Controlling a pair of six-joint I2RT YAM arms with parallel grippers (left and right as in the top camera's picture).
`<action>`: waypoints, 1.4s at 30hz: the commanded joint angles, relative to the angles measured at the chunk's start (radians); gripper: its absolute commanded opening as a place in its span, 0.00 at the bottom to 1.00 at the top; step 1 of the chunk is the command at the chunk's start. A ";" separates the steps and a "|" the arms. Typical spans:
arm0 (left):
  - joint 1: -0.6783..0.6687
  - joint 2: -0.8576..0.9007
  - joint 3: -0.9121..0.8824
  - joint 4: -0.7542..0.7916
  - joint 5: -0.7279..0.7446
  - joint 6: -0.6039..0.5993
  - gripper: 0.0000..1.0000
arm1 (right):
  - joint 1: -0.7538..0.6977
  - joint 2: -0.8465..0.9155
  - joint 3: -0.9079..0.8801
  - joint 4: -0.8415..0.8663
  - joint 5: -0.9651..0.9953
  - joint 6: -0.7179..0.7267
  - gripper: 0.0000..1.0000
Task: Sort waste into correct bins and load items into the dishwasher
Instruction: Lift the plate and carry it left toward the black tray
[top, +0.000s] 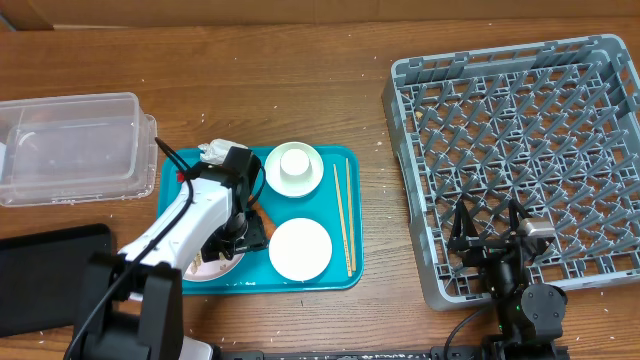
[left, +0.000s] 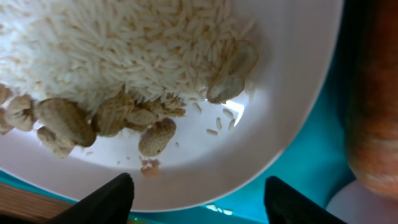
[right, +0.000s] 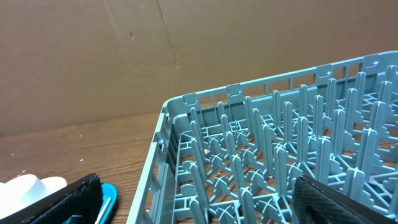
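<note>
Directly under the wide-apart left jaws, plate (left: 280, 93) of rice (left: 124, 43) and peanuts (left: 65, 118) (right jaws likewise apart)

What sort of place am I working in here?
Likely a staged dish-clearing station rather than a real kitchen: a wooden table holds a grey dishwasher rack, a teal meal tray with leftover rice, and a clear plastic bin.

teal tray (top: 345, 270), white plate (left: 292, 106), grey-blue rack (top: 520, 160), tan chopsticks (top: 342, 215).

Tray (top: 325, 210) between bin (top: 70, 150) left, rack (top: 515, 150) right; chopsticks (top: 343, 220) on tray.
</note>
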 joint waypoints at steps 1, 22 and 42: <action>-0.008 0.037 -0.011 0.014 -0.016 0.005 0.67 | 0.005 -0.008 -0.010 0.006 0.010 0.003 1.00; -0.081 0.055 -0.026 0.115 -0.039 0.079 0.45 | 0.005 -0.008 -0.010 0.006 0.010 0.003 1.00; -0.081 0.055 -0.010 0.074 -0.043 0.079 0.04 | 0.005 -0.008 -0.010 0.006 0.010 0.003 1.00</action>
